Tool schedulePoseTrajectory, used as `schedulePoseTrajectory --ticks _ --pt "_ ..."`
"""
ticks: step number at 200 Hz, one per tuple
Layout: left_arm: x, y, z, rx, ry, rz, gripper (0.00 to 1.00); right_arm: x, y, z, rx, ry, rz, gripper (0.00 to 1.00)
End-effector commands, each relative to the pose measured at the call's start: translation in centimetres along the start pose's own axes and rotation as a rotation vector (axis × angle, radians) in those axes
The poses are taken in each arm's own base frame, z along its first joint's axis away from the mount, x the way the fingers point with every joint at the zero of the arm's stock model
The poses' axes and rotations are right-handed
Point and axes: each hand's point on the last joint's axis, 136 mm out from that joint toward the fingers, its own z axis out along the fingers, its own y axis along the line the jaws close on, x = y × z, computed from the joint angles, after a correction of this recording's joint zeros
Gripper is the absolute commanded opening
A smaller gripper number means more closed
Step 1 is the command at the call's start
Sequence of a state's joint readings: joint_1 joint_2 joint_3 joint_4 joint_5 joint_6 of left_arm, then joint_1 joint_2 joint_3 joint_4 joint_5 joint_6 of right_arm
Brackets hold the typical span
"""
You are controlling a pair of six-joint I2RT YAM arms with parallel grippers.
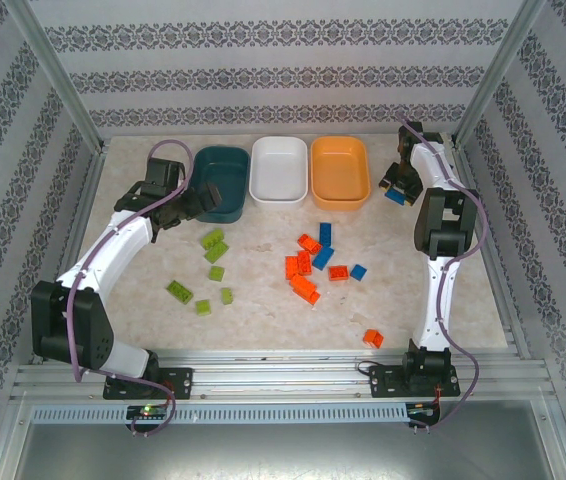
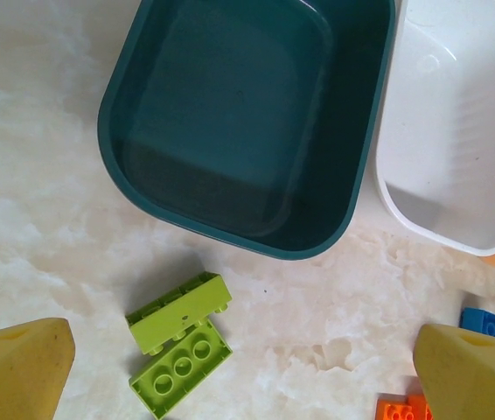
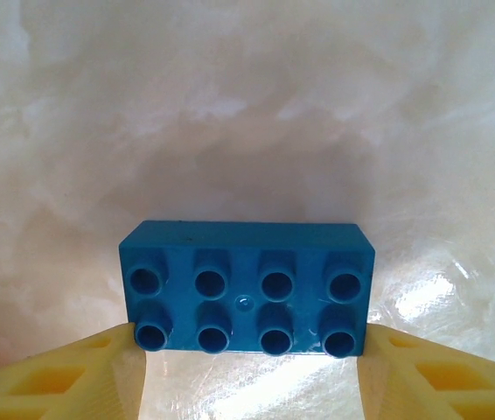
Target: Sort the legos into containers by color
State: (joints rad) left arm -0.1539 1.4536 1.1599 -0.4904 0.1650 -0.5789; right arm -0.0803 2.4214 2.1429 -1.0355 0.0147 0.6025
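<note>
My right gripper (image 3: 247, 339) clamps a blue brick (image 3: 246, 284) endwise, apparently for carrying; left gripper (image 2: 243, 337) gapes empty over green bricks (image 2: 177, 313)

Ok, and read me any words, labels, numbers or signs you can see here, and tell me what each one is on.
None can be read.
The blue brick held in the right gripper has plain hollow studs, no lettering.
The dark teal bin, white bin and orange bin carry no labels.
The wallpaper shows only a repeating ornament.
</note>
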Motion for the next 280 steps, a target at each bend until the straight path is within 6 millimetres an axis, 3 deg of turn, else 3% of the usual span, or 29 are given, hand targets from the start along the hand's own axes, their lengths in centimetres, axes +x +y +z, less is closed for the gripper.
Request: schedulePoseTrajectory --ticks 1,58,88,108,154,198,249,280 --pt "0.3 0.4 0.6 -0.002 0.025 0.007 1.0 0.8 -0.6 -1.5 0.031 -0.01 -0.009 0.6" --pt "0.1 0.1 1.0 0.016 0.026 -0.023 1.0 2.4 -0.8 -5.2 -0.046 -0.043 -0.028 0.6" --pt "0.3 0.1 1.1 0.022 0.023 -0.039 1.0 3.1 0.2 -8.0 -0.136 -0.061 -0.037 0.6" --pt "0.5 0.2 1.2 0.027 0.022 -0.054 1.0 3.9 2.4 -9.8 -0.226 -0.059 -0.051 0.6" --pt "0.7 0.2 1.3 0.035 0.021 -0.086 1.0 7.0 10.2 -12.3 -0.364 -0.022 -0.182 0.6" --pt "0.6 0.3 0.6 0.022 0.017 -0.083 1.0 9.3 14.3 -11.0 -0.358 0.026 -0.295 0.6" --pt "0.8 0.7 -0.3 0.002 0.015 -0.075 1.0 9.9 14.5 -7.3 -0.286 0.075 -0.357 0.63" --pt "0.6 0.7 -0.8 -0.008 0.004 -0.064 1.0 10.2 14.9 -6.6 -0.297 0.092 -0.364 0.68"
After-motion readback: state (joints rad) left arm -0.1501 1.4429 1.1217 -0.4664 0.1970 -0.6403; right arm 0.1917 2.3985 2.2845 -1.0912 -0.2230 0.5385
